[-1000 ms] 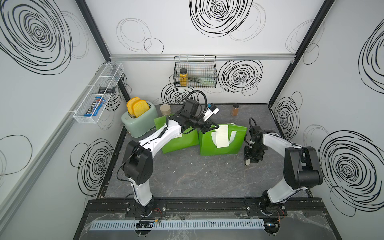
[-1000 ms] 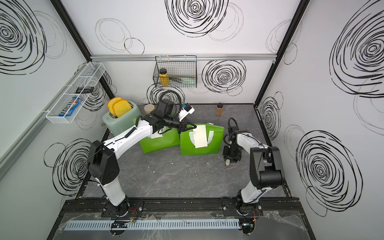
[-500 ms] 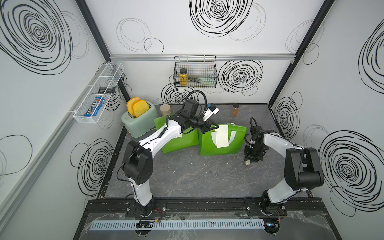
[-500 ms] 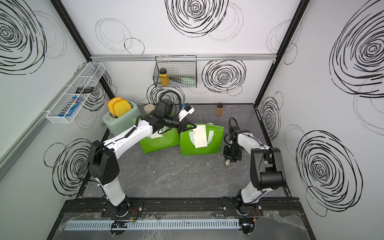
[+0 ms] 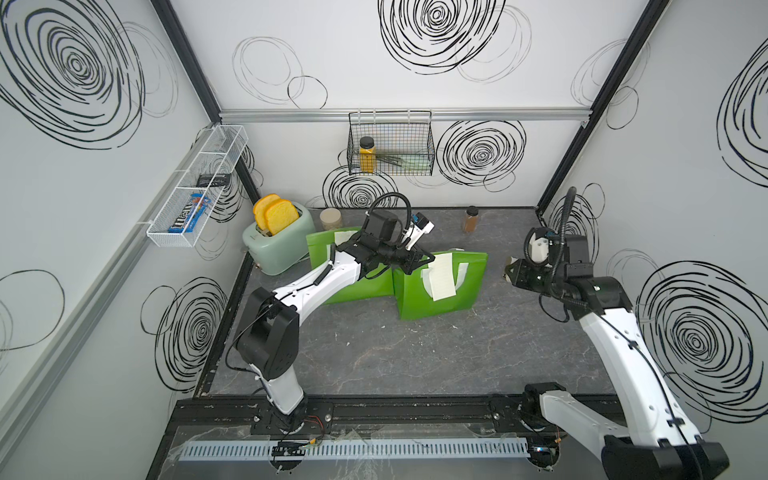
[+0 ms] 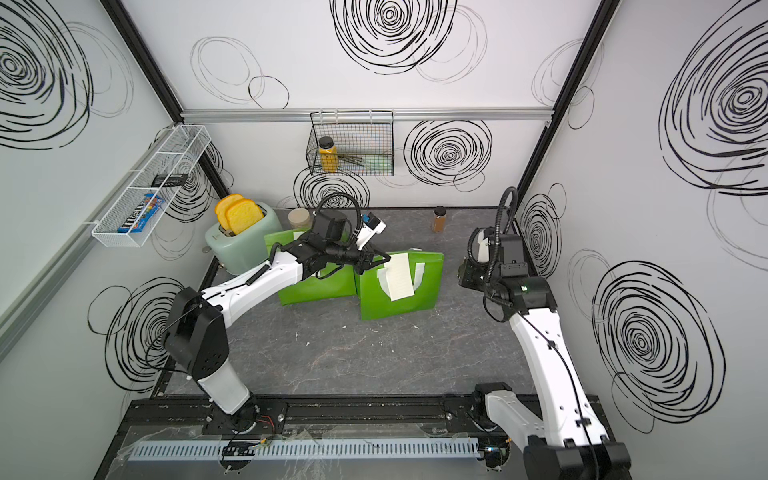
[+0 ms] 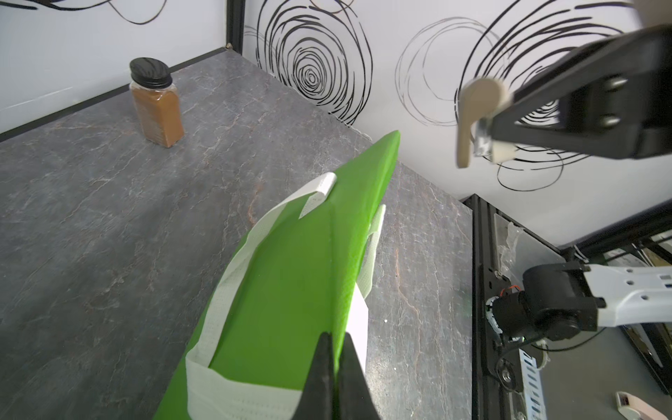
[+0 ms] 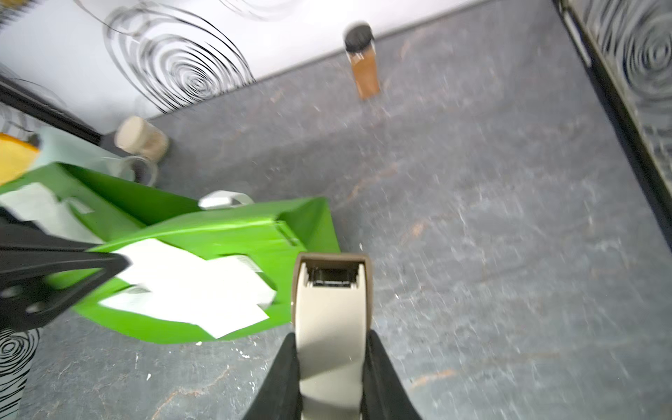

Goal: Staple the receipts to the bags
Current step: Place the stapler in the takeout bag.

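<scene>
The right gripper [image 8: 331, 336] has come up off the tabletop [image 5: 415, 357] with the beige stapler [image 8: 331, 291] clamped between its fingers, the tool's mouth pointing away from the wrist. A second ago we saw that arm low against the surface. The left gripper [image 7: 336, 340] has sunk slightly. Its jaws are pinched together on the top edge of the nearer green bag [image 5: 415, 305], holding that edge raised. The long white receipt [image 5: 442, 276] lies down the bag's front, over the white strap handle. We read this as the pick-up done and the approach beginning, with no staple yet driven that we can see.

The second bag [image 5: 361, 286] lies just behind, touching or overlapping the first; we cannot tell which. Its own receipt [image 5: 343, 237] is largely hidden under the left arm. Bare tabletop lies between the stapler and the nearer bag, so the way in looks open. The tight spot, we judge, is that bag's top edge, where the left fingers [image 7: 322, 363] sit close beside the receipt's upper end. A brown spice jar [image 5: 470, 219] stands near the back wall, apart from the bags. A mint-green toaster [image 5: 286, 249] holding toast and a lidded jar [image 5: 330, 218] sit beyond the second bag. The right wrist view is blurred.
</scene>
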`<state>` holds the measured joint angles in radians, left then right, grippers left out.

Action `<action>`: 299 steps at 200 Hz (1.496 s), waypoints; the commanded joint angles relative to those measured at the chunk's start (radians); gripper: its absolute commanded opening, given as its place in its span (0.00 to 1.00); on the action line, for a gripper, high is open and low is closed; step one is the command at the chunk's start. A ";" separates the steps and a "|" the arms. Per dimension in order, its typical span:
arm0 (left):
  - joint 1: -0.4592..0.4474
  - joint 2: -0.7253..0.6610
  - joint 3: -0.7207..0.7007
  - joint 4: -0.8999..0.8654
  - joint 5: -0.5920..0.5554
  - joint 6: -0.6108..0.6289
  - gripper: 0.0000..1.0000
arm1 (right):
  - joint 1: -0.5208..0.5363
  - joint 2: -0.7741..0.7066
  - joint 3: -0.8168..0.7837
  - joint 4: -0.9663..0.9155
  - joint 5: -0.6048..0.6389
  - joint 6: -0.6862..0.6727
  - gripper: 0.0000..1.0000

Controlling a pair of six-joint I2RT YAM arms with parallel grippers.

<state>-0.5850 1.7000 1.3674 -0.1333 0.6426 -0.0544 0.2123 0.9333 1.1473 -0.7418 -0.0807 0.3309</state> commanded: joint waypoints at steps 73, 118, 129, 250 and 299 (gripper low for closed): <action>-0.111 -0.081 -0.037 0.090 -0.139 -0.108 0.00 | 0.557 0.146 -0.033 0.486 0.398 -0.025 0.04; -0.113 -0.089 -0.037 0.080 -0.140 -0.114 0.00 | 0.553 0.120 -0.137 0.609 0.458 -0.030 0.03; -0.113 -0.089 -0.036 0.082 -0.137 -0.116 0.00 | 0.541 0.098 -0.165 0.630 0.459 -0.030 0.03; -0.100 -0.083 -0.030 0.088 -0.136 -0.144 0.00 | 0.463 0.090 -0.229 0.630 0.354 -0.011 0.03; -0.095 -0.078 -0.024 0.097 -0.132 -0.163 0.00 | 0.488 0.098 -0.240 0.620 0.368 -0.004 0.03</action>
<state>-0.6907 1.6436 1.3331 -0.1024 0.5022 -0.1947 0.6788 1.0351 0.9199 -0.1383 0.2741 0.3168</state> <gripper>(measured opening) 0.054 0.242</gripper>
